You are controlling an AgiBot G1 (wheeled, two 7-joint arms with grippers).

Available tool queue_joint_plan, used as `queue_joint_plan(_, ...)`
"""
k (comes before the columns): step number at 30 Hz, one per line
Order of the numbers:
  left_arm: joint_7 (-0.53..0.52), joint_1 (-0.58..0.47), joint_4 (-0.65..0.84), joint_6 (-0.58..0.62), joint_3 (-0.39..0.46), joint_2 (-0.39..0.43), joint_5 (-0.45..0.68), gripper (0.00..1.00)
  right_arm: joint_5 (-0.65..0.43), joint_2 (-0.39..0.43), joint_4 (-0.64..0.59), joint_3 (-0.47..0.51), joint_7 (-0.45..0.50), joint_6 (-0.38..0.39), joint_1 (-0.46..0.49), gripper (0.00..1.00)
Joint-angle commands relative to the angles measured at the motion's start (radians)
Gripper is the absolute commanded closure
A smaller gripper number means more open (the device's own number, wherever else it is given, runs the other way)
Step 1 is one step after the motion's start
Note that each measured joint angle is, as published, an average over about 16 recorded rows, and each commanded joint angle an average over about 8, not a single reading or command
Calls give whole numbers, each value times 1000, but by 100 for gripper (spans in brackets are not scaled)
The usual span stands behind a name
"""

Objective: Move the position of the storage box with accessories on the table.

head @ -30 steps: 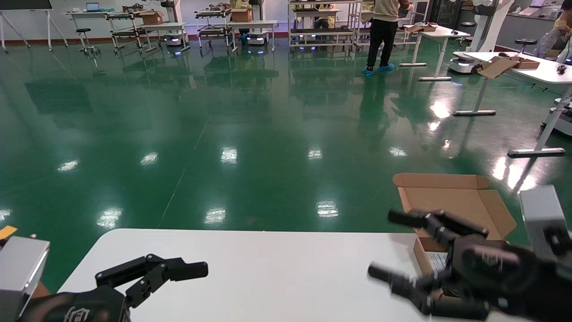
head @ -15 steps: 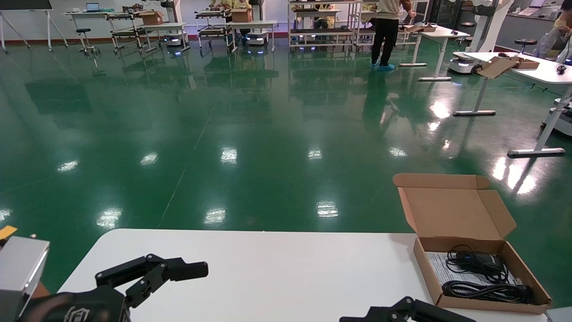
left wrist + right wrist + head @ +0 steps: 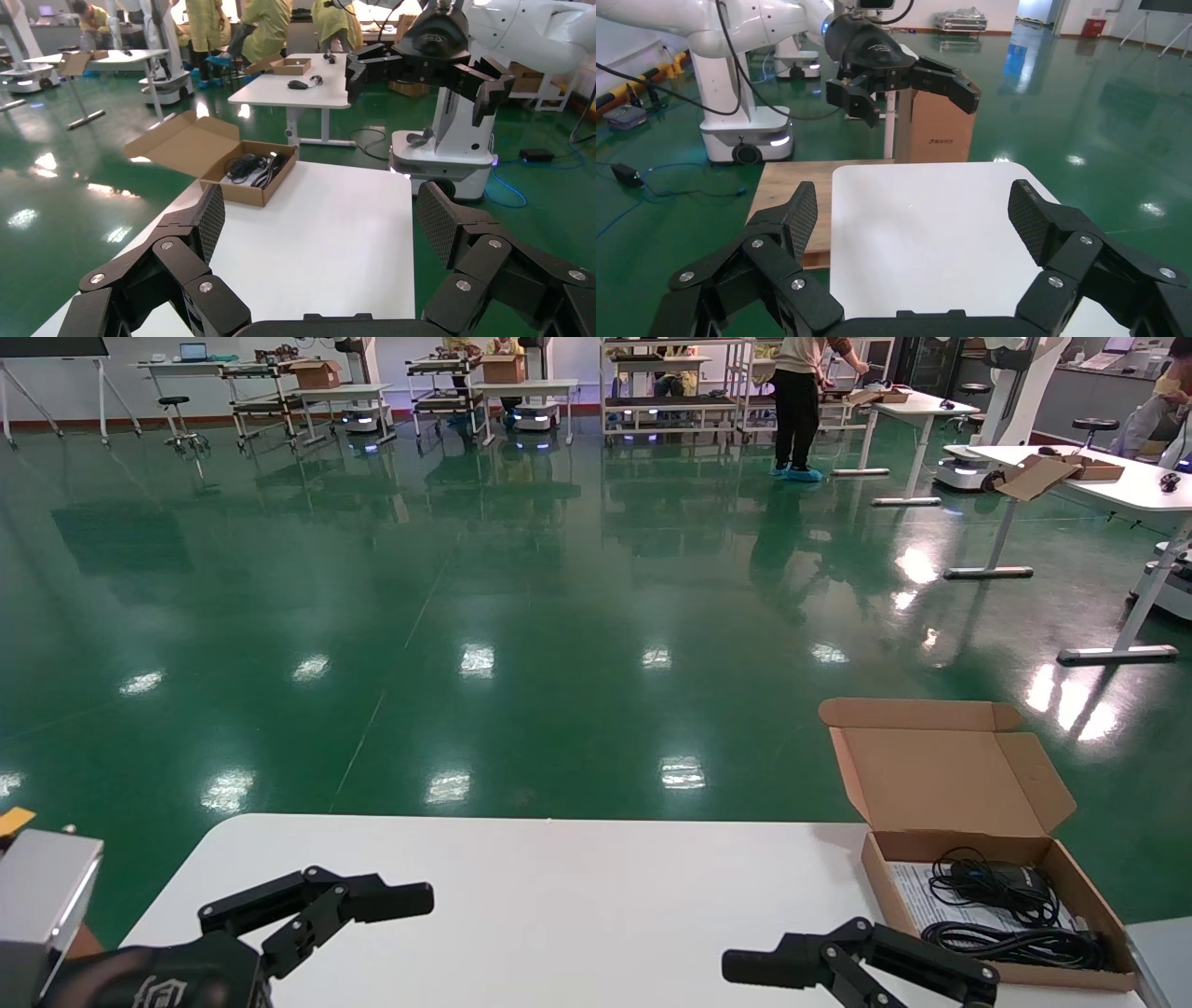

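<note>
The box [image 3: 1001, 915] sits lid-up at the tabletop's [image 3: 577, 896] far right corner, cable [image 3: 1010, 938] and paper [image 3: 917, 896] inside. The right pincer [image 3: 852, 980] hangs wide open and empty just beside its near left corner; the left pincer [image 3: 326, 910], also open, idles at the left edge. Judged a retreat: next, stay nearly still, clear of the box.

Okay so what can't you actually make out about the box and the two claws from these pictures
- Storage box: its near right corner is just inside the head view's edge.
- Paper sheet: print too small to read; partly covered by the black cables.
- Right claw: open; its lower part runs off the head view.
- Left claw: open, apart from the box.
</note>
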Motion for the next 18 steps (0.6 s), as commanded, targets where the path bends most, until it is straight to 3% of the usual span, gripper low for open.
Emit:
queue_joint_plan(1,0,0,0,0,0,0,0,0,-1,-1,-4,-1,-1,3,1,0)
queue_joint_plan(18,0,0,0,0,0,0,0,0,-4,-2,-15,-4,-2,10,6,0)
